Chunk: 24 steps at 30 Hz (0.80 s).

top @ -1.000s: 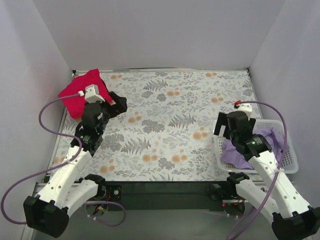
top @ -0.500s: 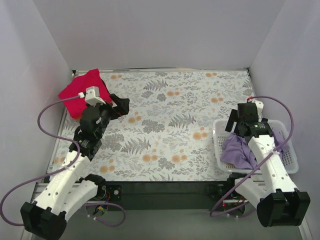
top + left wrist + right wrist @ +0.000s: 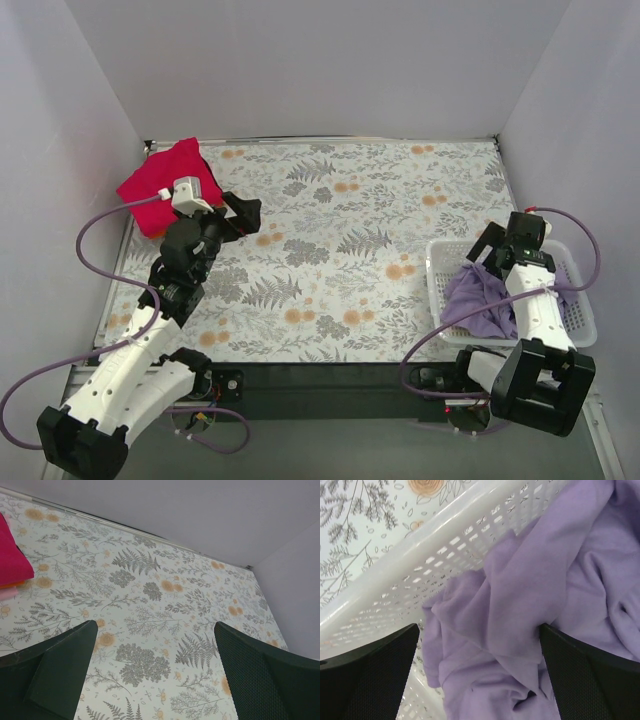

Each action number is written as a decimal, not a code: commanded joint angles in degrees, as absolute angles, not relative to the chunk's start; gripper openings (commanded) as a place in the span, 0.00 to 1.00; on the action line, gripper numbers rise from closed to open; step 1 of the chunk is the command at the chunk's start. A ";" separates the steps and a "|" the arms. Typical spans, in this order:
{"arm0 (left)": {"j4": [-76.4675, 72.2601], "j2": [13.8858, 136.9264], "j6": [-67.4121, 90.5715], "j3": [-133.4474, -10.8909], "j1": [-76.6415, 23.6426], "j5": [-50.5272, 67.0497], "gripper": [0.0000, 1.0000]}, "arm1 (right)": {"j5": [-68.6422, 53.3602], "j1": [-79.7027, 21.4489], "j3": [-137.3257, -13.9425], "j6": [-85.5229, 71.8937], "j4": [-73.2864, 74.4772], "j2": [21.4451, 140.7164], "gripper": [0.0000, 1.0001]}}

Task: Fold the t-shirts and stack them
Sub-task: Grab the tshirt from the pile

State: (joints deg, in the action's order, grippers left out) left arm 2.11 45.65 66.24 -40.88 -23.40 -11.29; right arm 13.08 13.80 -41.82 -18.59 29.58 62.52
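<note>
Step in hand: fetching another shirt.

- **Red shirt:** your bright red cloth t-shirt (image 3: 158,188) lies at the far-left corner of the floral-patterned table (image 3: 340,270) and appears folded.
- **Lavender shirt:** the pale lavender cloth t-shirt (image 3: 545,600) sits crumpled in the white plastic mesh basket (image 3: 415,575).
- **Right gripper:** your right gripper (image 3: 477,635) hangs just above it, jaws wide and empty.
- **Left gripper:** your left gripper (image 3: 155,640) is equally wide and holds nothing.

Next, descend, pinch a fold and lift it clear.
</note>
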 commanded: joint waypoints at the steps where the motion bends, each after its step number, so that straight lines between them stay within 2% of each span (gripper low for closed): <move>1: 1.93 45.26 65.22 -40.78 -23.64 -11.78 0.97 | 10.37 17.04 -41.84 -19.86 22.94 64.24 0.96; 8: 1.93 45.62 65.48 -41.13 -23.64 -10.37 0.97 | 9.67 19.42 -40.26 -20.21 19.08 67.59 0.96; 11: 2.02 45.61 65.48 -41.13 -23.64 -10.46 0.97 | 8.88 19.51 -39.55 -20.21 18.55 67.94 0.88; 12: 2.02 45.44 65.48 -41.05 -23.64 -10.55 0.97 | 8.70 19.51 -39.20 -20.13 18.46 67.94 0.83; 13: 2.02 45.35 65.48 -41.04 -23.64 -10.55 0.97 | 8.27 19.51 -38.94 -19.95 18.46 67.77 0.68; 15: 2.02 45.35 65.57 -41.04 -23.64 -10.55 0.97 | 8.17 19.51 -38.15 -19.87 18.28 66.46 0.46; 16: 2.02 45.35 65.57 -41.04 -23.64 -10.55 0.97 | 8.00 19.51 -38.06 -19.78 18.28 65.75 0.20; 17: 2.02 45.44 65.57 -41.04 -23.73 -10.46 0.97 | 8.00 19.51 -37.97 -19.51 18.37 64.96 0.07; 18: 1.93 45.44 65.57 -41.04 -23.64 -10.37 0.97 | 8.09 19.51 -38.14 -19.25 18.46 63.21 0.01; 24: 1.93 45.79 65.57 -41.04 -23.64 -10.20 0.97 | 8.26 19.42 -49.02 -17.41 26.79 53.46 0.01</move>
